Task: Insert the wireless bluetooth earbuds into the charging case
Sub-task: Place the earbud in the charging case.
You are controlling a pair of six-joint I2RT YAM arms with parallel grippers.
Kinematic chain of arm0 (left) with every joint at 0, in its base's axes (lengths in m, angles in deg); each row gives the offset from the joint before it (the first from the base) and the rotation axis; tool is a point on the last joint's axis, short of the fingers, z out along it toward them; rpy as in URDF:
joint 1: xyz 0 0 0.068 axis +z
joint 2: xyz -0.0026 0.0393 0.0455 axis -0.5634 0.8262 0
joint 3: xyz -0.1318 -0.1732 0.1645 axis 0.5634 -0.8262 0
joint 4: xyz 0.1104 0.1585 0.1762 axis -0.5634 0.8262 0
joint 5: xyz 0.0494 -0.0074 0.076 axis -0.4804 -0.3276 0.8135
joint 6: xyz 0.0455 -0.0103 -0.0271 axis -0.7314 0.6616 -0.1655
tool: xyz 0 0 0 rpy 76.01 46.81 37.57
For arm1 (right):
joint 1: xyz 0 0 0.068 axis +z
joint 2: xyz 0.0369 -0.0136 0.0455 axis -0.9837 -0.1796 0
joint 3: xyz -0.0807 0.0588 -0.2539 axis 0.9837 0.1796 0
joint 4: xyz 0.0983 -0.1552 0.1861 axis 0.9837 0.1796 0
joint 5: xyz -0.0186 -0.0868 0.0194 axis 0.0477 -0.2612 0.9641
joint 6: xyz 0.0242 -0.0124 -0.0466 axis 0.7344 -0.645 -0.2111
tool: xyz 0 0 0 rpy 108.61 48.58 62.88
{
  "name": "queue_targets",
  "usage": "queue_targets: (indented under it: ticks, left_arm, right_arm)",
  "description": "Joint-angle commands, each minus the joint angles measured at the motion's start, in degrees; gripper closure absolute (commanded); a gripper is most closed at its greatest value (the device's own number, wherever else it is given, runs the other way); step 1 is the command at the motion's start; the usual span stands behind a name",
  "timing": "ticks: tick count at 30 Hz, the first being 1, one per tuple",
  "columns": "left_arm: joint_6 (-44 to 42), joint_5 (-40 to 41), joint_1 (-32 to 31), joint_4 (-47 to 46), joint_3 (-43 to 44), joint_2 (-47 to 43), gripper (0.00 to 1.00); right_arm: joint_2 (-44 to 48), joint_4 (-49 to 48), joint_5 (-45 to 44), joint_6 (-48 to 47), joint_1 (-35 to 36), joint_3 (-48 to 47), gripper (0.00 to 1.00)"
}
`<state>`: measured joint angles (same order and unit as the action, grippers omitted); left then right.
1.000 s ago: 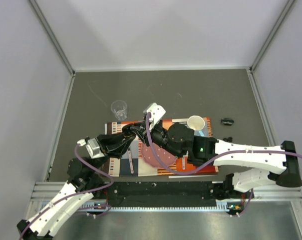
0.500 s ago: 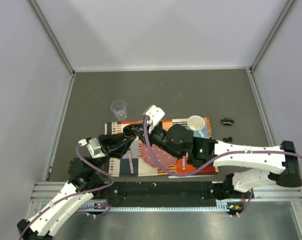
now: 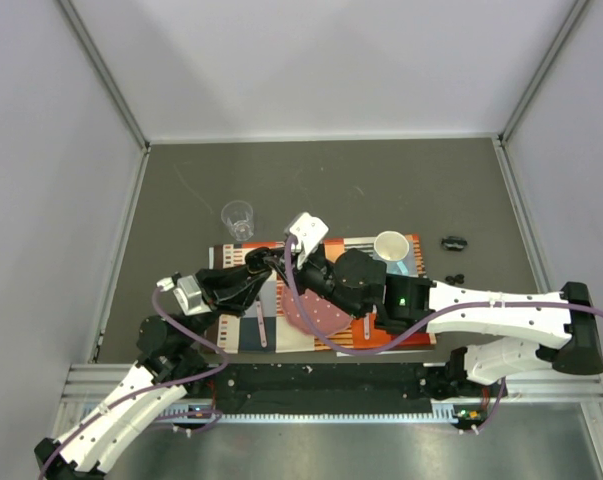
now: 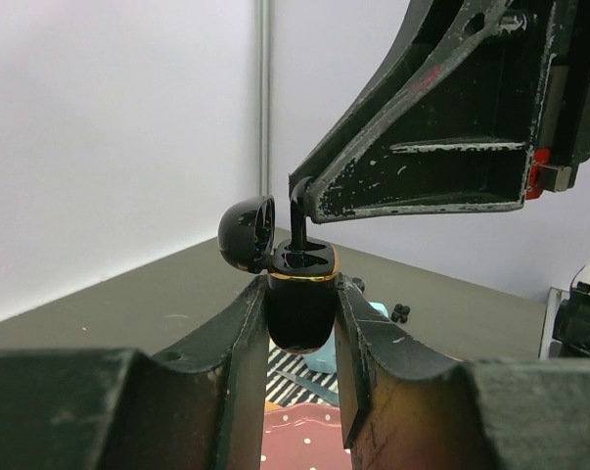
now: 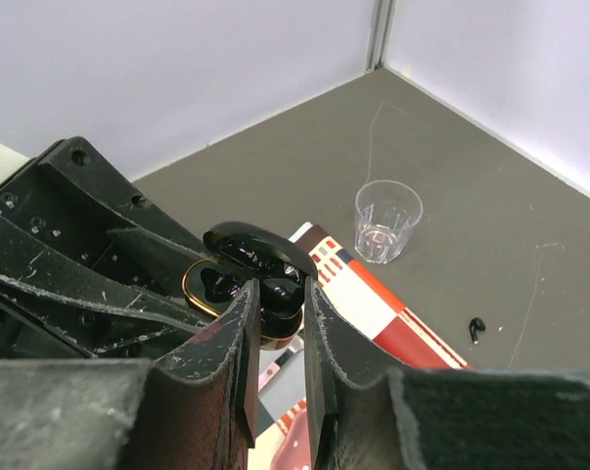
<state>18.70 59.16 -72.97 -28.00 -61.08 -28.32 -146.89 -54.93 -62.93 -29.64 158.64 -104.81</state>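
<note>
Clearly off the table, the charging case [image 4: 299, 311] sits upright and clamped by its sides in the left gripper [image 4: 301, 294], its hinged lid [image 4: 246, 233] tipped open to one side. One earbud [image 4: 298, 217] stands in the case's gold-rimmed open top, its upper end pinched in the closed right gripper [image 5: 278, 294]; how deep it sits I cannot tell. The left arm reaches forward and rightward from its base, its gripper over the left end of a striped mat [image 3: 381, 335]. The right arm stretches leftward across that mat and a pink dotted plate [image 3: 311, 312], wrist bent so its fingers meet the case from above. A mug [image 3: 391, 245] stands upright on the mat's far right part. A clear plastic cup [image 3: 238, 218] stands upright on the bare table [image 3: 381, 180] just beyond the mat.
</note>
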Motion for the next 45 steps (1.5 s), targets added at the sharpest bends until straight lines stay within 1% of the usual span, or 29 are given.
queue_targets:
  ticks: [1,14,18,19,22,23,25,26,28,29,31,32,34,35,39,45]
  left_arm:
    - [0.2,2.35,0.09,-5.66,0.25,-1.17,1.0]
    - [-0.15,-0.19,0.18,-6.01,0.16,-1.69,1.0]
    - [-0.5,-0.98,0.09,-6.27,-0.01,-1.78,1.0]
    - [-0.5,-0.99,0.09,-6.27,-0.01,-1.78,1.0]
    - [-0.68,-1.25,0.09,-6.27,-0.1,-1.78,1.0]
    - [-0.68,-1.25,0.18,-6.27,-0.19,-1.87,1.0]
    - [-0.68,-1.34,0.18,-6.19,-0.19,-1.78,1.0]
    - [-0.68,-1.25,0.18,-6.1,-0.28,-1.69,1.0]
    - [-0.68,-1.25,0.09,-6.01,-0.36,-1.78,1.0]
    - [-0.77,-1.16,0.18,-5.92,-0.54,-1.69,1.0]
    - [-0.68,-0.99,0.09,-5.92,-0.71,-1.69,1.0]
    - [-0.68,-0.99,0.09,-5.92,-0.72,-1.69,1.0]
    - [-0.68,-0.99,0.09,-5.92,-0.89,-1.6,1.0]
    - [-0.59,-0.99,0.09,-6.01,-0.89,-1.52,1.0]
    - [-0.33,-1.07,0.09,-6.01,-1.15,-1.43,1.0]
    - [-0.24,-0.9,0.09,-6.01,-1.24,-1.6,1.0]
  right_arm:
    - [1.08,2.42,2.2,-2.62,1.09,0.68,1.0]
    - [-1.73,5.05,-0.26,-3.41,1.61,-3.0,1.0]
    - [-2.44,5.58,0.36,-2.8,1.53,-4.94,0.96]
    - [-2.61,7.15,0.36,-2.36,1.53,-5.73,0.94]
    - [-2.7,8.74,0.62,-1.48,1.53,-6.87,0.87]
    - [-2.79,9.1,0.88,-1.22,1.61,-7.4,0.8]
    - [-2.44,9.36,1.06,-1.21,1.61,-7.93,0.77]
    - [-2.27,9.54,1.32,-1.13,1.62,-8.11,0.69]
    - [-1.57,9.63,1.41,0.89,1.53,-8.81,0.62]
    - [-1.47,9.63,1.5,1.24,1.53,-8.99,0.56]
    - [-0.86,9.45,1.76,2.3,1.53,-9.6,0.48]
    - [-0.6,9.45,1.85,2.74,1.53,-9.78,0.4]
    - [0.28,8.58,1.77,4.14,1.53,-10.22,0.34]
    - [0.46,8.4,2.2,4.67,1.44,-10.39,0.28]
    - [2.65,7.87,4.74,9.4,-0.31,-11.18,0.19]
    - [7.39,6.99,9.05,16.7,-5.14,-9.78,0.15]
